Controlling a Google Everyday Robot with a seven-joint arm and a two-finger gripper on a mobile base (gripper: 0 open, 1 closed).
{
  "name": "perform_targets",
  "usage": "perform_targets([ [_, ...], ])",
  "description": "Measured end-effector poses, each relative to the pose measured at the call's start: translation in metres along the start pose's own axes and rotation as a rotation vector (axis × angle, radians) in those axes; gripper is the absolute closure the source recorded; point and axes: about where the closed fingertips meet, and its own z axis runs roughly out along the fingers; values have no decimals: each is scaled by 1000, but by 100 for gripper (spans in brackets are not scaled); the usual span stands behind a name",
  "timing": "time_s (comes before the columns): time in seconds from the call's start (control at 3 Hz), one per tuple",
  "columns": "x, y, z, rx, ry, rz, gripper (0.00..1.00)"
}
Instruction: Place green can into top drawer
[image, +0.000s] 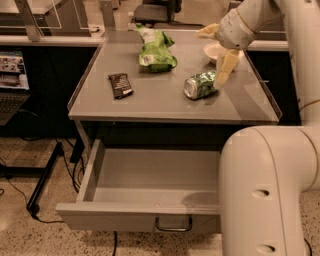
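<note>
The green can (199, 85) lies on its side on the grey tabletop (150, 100), right of centre. My gripper (210, 59) is above and just right of the can, open. Its lower finger (224, 67) points down at the can's right end. Whether it touches the can I cannot tell. Its other finger (207, 31) points left, farther back. The top drawer (115, 172) is pulled out below the tabletop and is empty inside. Its dark handle (173, 225) sits on the front panel.
A bright green chip bag (155, 50) lies at the back of the tabletop. A dark snack bar (120, 85) lies to the left. A white bowl (214, 50) sits behind my gripper. My large white arm housing (270, 190) covers the drawer's right side.
</note>
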Motion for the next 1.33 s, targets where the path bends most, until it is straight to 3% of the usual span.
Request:
perform_targets([
  [0.33,3,-2,23,-46,32,50,0],
  [1.0,1,-20,34,-1,32,34,0],
  [1.33,4,-17,61,-45,12,42,0],
])
